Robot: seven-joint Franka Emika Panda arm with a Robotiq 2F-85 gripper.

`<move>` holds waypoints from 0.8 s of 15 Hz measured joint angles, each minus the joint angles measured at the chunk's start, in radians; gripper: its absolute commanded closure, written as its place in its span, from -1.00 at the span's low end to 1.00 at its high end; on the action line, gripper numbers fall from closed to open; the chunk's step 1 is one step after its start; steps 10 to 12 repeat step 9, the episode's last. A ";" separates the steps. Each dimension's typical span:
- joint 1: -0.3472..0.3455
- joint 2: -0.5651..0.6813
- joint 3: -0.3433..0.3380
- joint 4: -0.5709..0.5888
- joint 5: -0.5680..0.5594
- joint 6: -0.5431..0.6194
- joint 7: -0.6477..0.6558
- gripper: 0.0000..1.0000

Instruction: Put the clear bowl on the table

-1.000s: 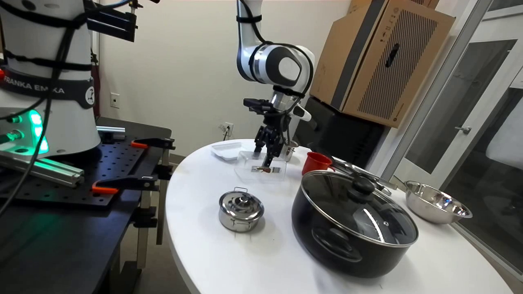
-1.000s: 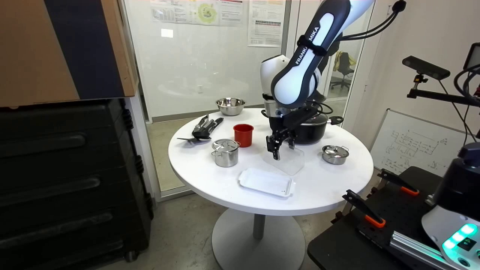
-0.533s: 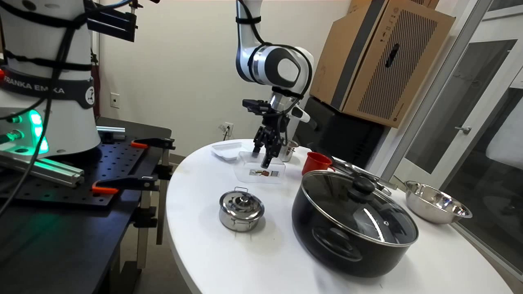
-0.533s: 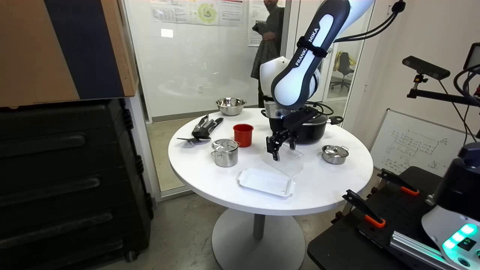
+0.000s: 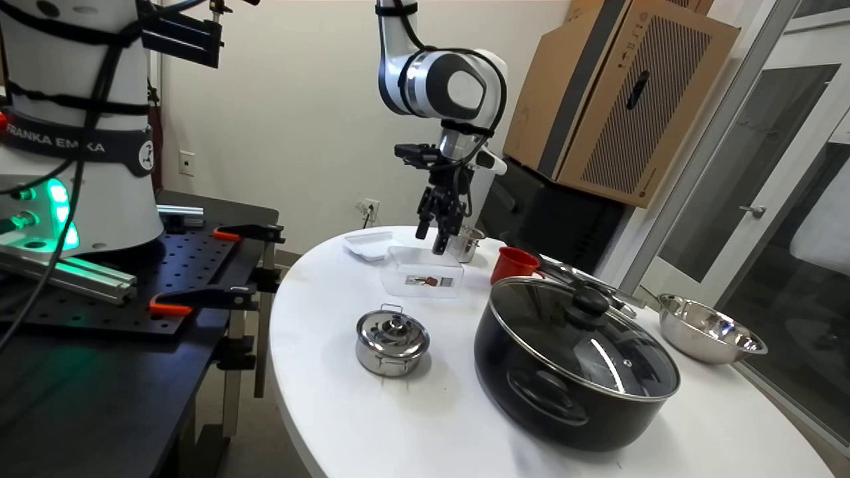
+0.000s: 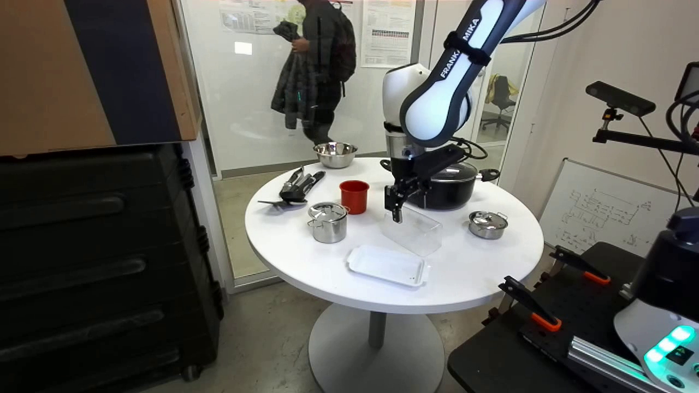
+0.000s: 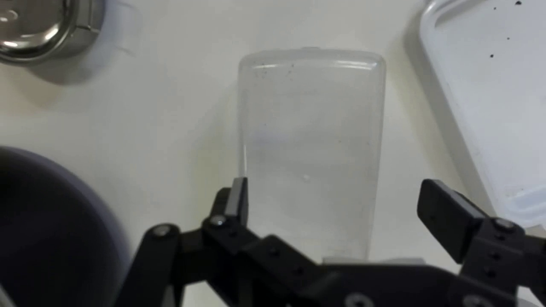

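The clear bowl (image 5: 425,271), a see-through rectangular container, rests on the round white table (image 5: 339,411). It also shows in an exterior view (image 6: 416,236) and in the wrist view (image 7: 311,123). My gripper (image 5: 431,242) is above the bowl with its fingers spread and nothing between them, as the wrist view (image 7: 335,185) shows. There the left fingertip overlaps the bowl's left edge and the right fingertip stands beyond its right edge. The gripper body hides the bowl's near end in the wrist view. I cannot tell which way up the bowl lies.
The black pot (image 5: 564,405) and small steel tin (image 5: 392,352) flank the bowl. A white tray (image 6: 387,266) lies beside it. A lidded steel pot (image 6: 330,226), red mug (image 6: 354,197), black utensils (image 6: 297,188) and shiny steel bowl (image 6: 336,155) stand farther off.
My gripper has risen, and its fingers are now higher over the bowl. The bowl shifted slightly early on, then stayed still on the table. A person walks past behind the glass.
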 measured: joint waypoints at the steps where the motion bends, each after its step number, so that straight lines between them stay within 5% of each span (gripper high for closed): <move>1: 0.001 -0.025 0.004 -0.017 0.000 0.007 0.000 -1.00; 12: 0.002 -0.185 0.074 -0.123 0.003 0.031 -0.018 -1.00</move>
